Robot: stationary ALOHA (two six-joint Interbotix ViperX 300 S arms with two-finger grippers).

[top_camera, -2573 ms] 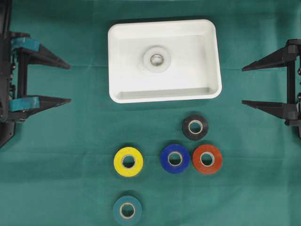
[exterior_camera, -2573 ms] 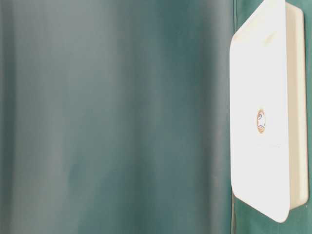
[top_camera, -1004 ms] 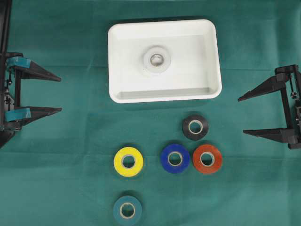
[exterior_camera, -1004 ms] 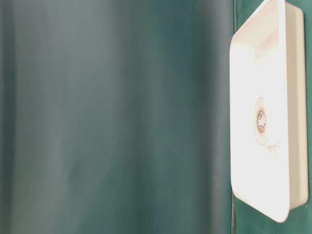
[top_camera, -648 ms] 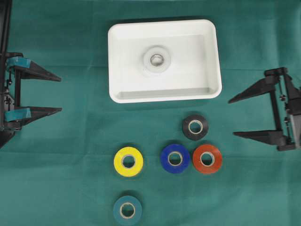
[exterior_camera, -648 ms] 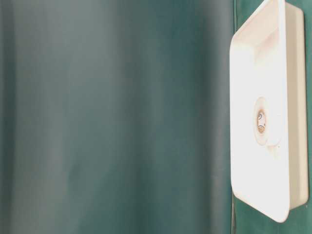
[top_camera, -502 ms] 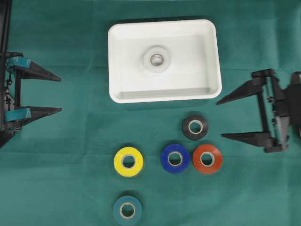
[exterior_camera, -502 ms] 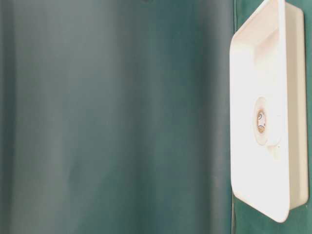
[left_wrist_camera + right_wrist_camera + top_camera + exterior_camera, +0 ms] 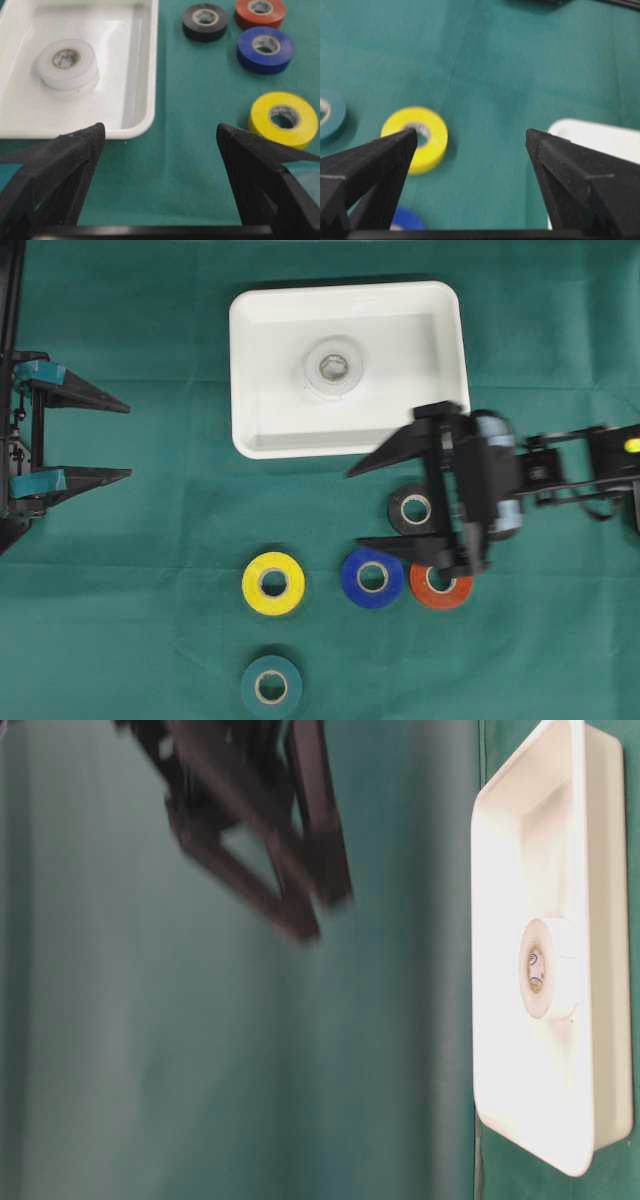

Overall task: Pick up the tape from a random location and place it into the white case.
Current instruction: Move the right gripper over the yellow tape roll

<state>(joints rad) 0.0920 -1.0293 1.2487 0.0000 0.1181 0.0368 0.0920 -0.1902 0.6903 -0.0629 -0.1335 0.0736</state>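
The right gripper (image 9: 365,505) is sweeping left, wide open, past the black tape roll (image 9: 413,509), just below the white case (image 9: 450,360); it should center before descending. The left gripper (image 9: 125,440) is open, idle.

blue roll (image 9: 372,577) beside red roll (image 9: 441,586)

overhead: looks straight down on the whole table
table-level: low, turned sideways, close
wrists: near, level
shared: white case (image 9: 449,360) (image 9: 606,920) (image 9: 142,65)

A flat green cloth (image 9: 140,570), faintly creased, covers the whole counter (image 9: 560,660) from edge to edge in every view.
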